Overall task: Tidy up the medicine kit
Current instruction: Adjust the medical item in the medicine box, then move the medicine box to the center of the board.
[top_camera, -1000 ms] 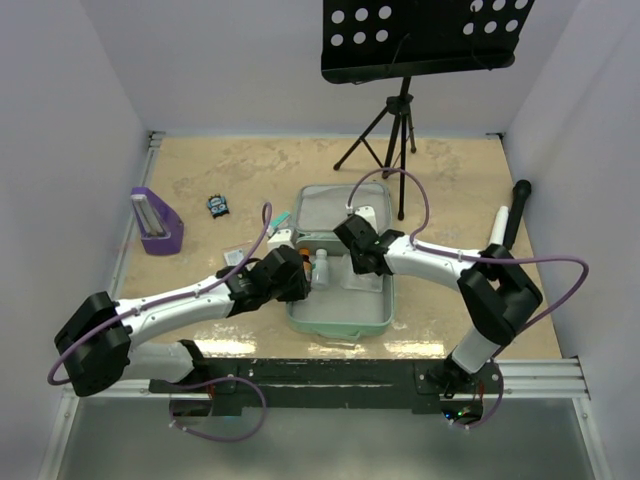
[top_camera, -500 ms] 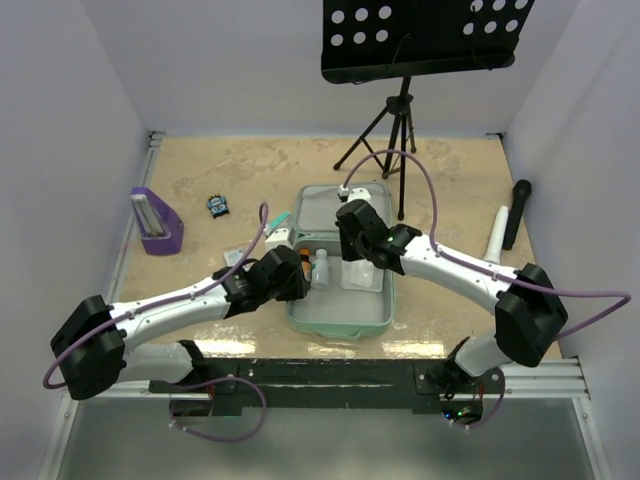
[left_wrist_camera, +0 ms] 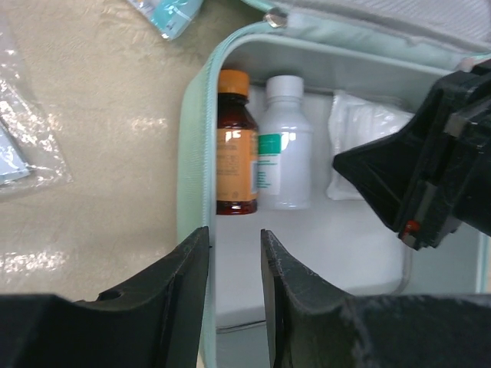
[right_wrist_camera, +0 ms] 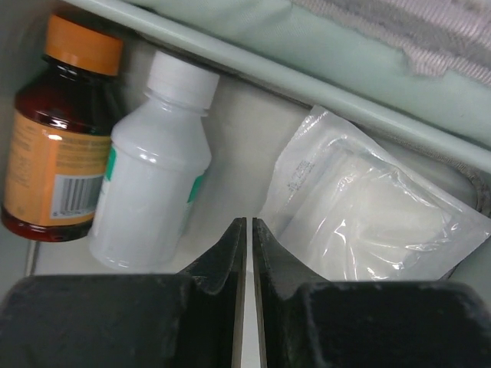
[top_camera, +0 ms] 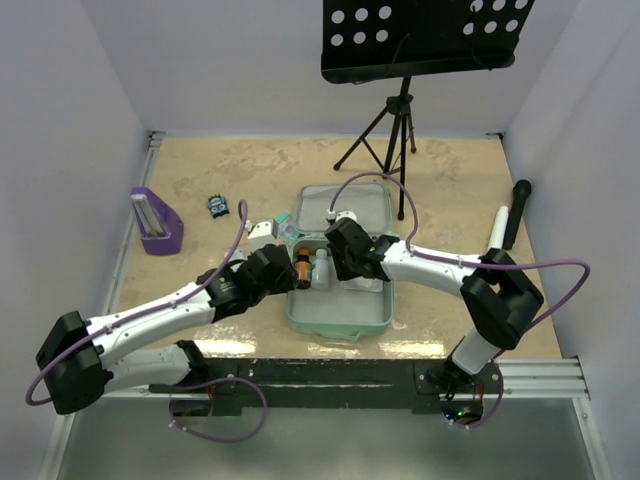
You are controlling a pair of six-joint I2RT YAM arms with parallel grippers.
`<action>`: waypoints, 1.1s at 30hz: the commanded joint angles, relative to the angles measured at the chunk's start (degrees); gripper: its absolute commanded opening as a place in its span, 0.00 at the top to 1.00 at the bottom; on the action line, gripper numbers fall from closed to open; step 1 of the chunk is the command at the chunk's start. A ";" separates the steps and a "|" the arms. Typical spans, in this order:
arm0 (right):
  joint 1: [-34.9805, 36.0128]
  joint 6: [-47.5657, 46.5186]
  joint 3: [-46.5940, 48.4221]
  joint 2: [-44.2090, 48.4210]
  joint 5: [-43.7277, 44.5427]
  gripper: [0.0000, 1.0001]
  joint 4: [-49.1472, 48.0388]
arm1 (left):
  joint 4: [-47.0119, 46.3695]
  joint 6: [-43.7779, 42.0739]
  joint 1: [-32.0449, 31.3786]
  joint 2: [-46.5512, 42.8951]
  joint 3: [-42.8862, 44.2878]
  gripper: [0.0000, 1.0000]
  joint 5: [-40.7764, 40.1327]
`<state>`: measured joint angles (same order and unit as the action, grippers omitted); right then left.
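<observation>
the left gripper (left_wrist_camera: 232, 234) has backed to the medicine kit's (top_camera: 340, 322) left wall, jaws spread and empty, uncovering the amber bottle (left_wrist_camera: 234, 153) inside, so that item looks packed. the right gripper (right_wrist_camera: 245, 224) hovers pressed together on nothing. the kit, open by the table's (top_camera: 200, 180) near edge, holds one amber bottle, one white bottle (left_wrist_camera: 284, 146) and one clear pouch (right_wrist_camera: 368, 222).

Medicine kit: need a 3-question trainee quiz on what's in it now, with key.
1. True or false: inside the medicine kit, the amber bottle lies next to the white bottle.
2. What lies on the white bottle's other side? A) scissors B) a sealed clear packet C) a tape roll
3. Fill in: the jaws of the right gripper are ___ (open/shut).
Key: 1 true; 2 B; 3 shut.
</observation>
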<state>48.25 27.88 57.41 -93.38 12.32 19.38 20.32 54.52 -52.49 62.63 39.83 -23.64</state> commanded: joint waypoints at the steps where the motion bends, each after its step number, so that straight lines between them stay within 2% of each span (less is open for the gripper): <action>1: -0.08 0.77 -2.03 0.31 0.86 0.88 -0.83 | 1.48 0.85 0.46 2.84 1.21 0.63 -1.41; 7: -0.17 1.74 -3.70 1.18 2.10 0.86 -0.22 | 1.22 1.11 0.63 5.04 1.12 0.64 -0.71; 19: -0.09 1.74 -3.27 4.87 2.90 0.82 0.75 | 3.06 1.64 0.72 3.38 0.42 0.64 -2.37; 24: 0.79 0.77 1.91 9.62 0.87 0.70 2.68 | 3.68 1.91 0.63 -1.10 0.42 0.63 -3.87; 31: 0.79 0.51 7.45 13.75 4.63 0.49 4.53 | 1.14 0.15 0.63 -7.87 -1.86 0.53 -4.05; 32: 0.79 0.34 7.63 14.02 5.78 0.48 4.53 | 0.00 -0.38 0.63 -8.31 -2.74 0.51 -3.44; 33: 0.79 0.07 7.81 14.11 6.92 0.47 4.53 | -0.97 -0.47 0.63 -8.23 -3.61 0.39 -3.17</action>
<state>48.82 28.82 62.92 -81.14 14.52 22.79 23.27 55.24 -52.14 56.07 39.00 -26.41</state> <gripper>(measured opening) 0.509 0.479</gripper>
